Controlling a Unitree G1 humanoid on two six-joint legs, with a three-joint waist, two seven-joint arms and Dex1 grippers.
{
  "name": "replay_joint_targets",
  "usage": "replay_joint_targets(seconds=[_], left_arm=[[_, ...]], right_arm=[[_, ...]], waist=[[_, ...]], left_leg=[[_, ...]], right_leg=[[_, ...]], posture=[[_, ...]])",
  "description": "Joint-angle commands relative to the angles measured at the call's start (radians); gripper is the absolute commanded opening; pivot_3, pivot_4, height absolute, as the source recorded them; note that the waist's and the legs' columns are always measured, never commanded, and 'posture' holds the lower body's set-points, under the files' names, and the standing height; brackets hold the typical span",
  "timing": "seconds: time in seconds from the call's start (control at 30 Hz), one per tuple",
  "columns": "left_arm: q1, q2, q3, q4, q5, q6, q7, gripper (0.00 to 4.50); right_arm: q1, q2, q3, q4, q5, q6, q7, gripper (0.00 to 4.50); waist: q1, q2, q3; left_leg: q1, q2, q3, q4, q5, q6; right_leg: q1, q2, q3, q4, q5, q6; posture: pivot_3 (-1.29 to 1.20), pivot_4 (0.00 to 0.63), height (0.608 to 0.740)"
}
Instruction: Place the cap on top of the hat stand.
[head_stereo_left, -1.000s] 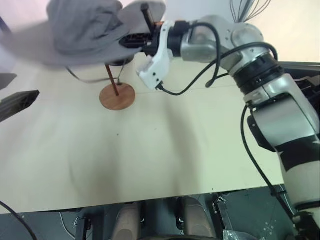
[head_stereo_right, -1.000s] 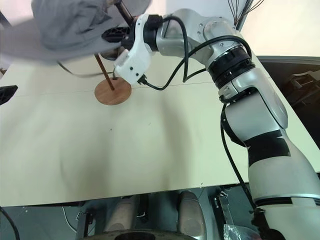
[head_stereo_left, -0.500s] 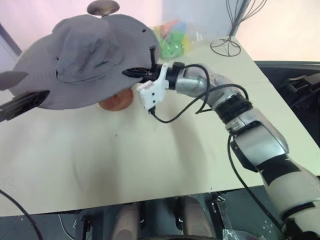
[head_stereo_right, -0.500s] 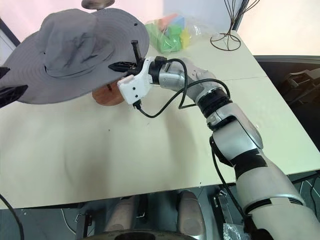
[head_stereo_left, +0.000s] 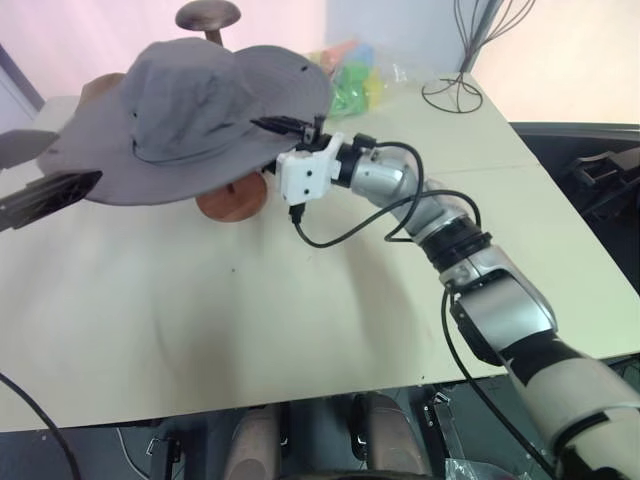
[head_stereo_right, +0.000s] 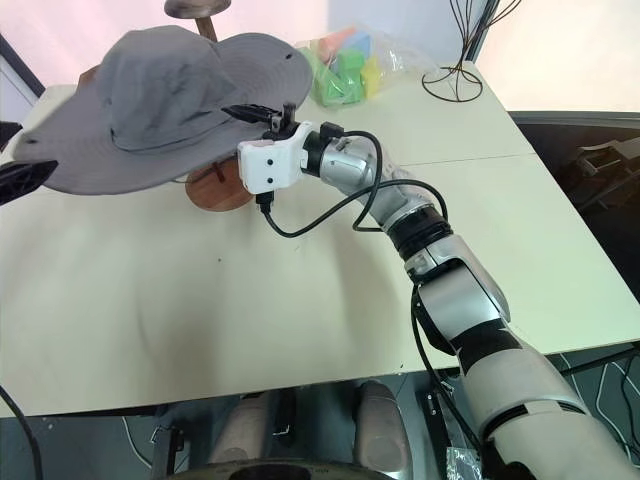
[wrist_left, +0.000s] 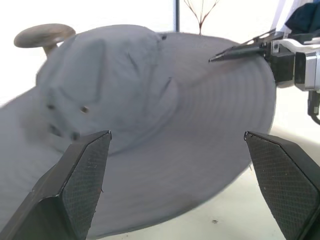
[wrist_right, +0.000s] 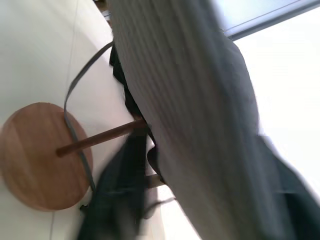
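Observation:
The grey wide-brimmed cap (head_stereo_left: 190, 115) hangs tilted over the hat stand, whose wooden base (head_stereo_left: 232, 198) and thin rod (wrist_right: 100, 137) show under the brim. The stand's top is hidden inside the crown. My right gripper (head_stereo_left: 288, 128) is at the brim's right edge and open, one finger (wrist_left: 240, 49) lying over the brim with the fabric running between the jaws. The chin cord (wrist_right: 75, 97) dangles beside the rod. On the cap's left side, my left gripper (wrist_left: 177, 133) stands open with nothing in it, short of the brim.
A brown stand with a round top (head_stereo_left: 207, 15) rises behind the cap. A black wire stand (head_stereo_left: 455, 90) and a bag of bright-coloured items (head_stereo_left: 350, 75) sit at the back right. A small brown thing (head_stereo_left: 100, 85) peeks out behind the brim.
The right gripper has come down with the cap, rolled its wrist and opened. The cap has dropped from high above the table onto the stand. The left gripper has moved a little to the right, towards the cap.

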Motion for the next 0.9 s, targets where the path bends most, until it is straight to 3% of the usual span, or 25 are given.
replay_joint_targets(seconds=[0.03, 0.23, 0.47, 0.57, 0.67, 0.77, 0.9], left_arm=[[-0.006, 0.015, 0.018, -0.007, 0.0, -0.024, 0.003, 4.5], [0.028, 0.001, 0.07, -0.045, 0.006, -0.008, 0.031, 4.5], [0.193, -0.058, 0.267, -0.136, 0.016, 0.037, 0.055, 4.5], [0.31, -0.096, 0.389, -0.162, 0.029, 0.056, 0.026, 4.5], [0.414, -0.128, 0.485, -0.151, 0.035, 0.053, -0.005, 4.5], [0.536, -0.167, 0.564, -0.132, 0.045, 0.03, -0.058, 4.5], [0.643, -0.191, 0.579, -0.124, 0.058, -0.013, -0.107, 4.5]], right_arm=[[0.002, -0.005, -0.027, -0.087, 0.014, 0.009, 0.005, 4.48], [0.071, -0.096, -0.07, -0.275, 0.076, 0.044, 0.094, 4.48], [0.194, -0.357, -0.188, -0.492, 0.384, 0.172, 0.421, 4.48], [0.224, -0.48, -0.256, -0.539, 0.613, 0.415, 0.654, 4.48], [0.169, -0.548, -0.312, -0.491, 0.73, 0.633, 0.77, 4.48], [0.072, -0.593, -0.356, -0.388, 0.808, 0.86, 0.858, 4.48], [-0.035, -0.633, -0.37, -0.259, 0.825, 1.004, 0.966, 4.48]], waist=[[0.0, 0.0, 0.0], [0.012, 0.0, 0.0], [0.018, -0.001, 0.0], [0.015, -0.001, 0.001], [0.014, 0.0, 0.001], [0.013, 0.001, 0.002], [0.022, 0.001, 0.001]], left_leg=[[0.0, 0.0, 0.0, 0.0, 0.0, 0.0], [0.0, 0.0, 0.0, 0.0, 0.0, 0.0], [0.0, 0.0, 0.0, 0.002, -0.001, 0.002], [0.0, 0.002, 0.0, 0.001, -0.001, 0.002], [0.001, 0.003, 0.001, 0.001, -0.002, 0.003], [0.001, 0.004, 0.002, 0.001, -0.002, 0.003], [0.0, 0.004, 0.003, 0.001, -0.003, 0.003]], right_leg=[[0.0, 0.0, 0.0, 0.0, 0.0, 0.0], [0.0, 0.0, 0.0, 0.0, 0.0, 0.0], [0.002, -0.001, 0.0, -0.001, 0.0, 0.0], [0.002, -0.001, 0.0, -0.001, 0.0, 0.0], [0.002, -0.001, 0.0, -0.001, 0.0, 0.0], [0.001, -0.001, 0.0, -0.002, 0.0, -0.001], [-0.001, -0.001, 0.0, -0.003, -0.003, -0.006]], posture=[[0.0, 0.15, 0.74], [0.0, 0.15, 0.74], [0.0, 0.15, 0.74], [0.0, 0.15, 0.74], [0.0, 0.15, 0.74], [0.0, 0.15, 0.74], [0.0, 0.15, 0.74]])
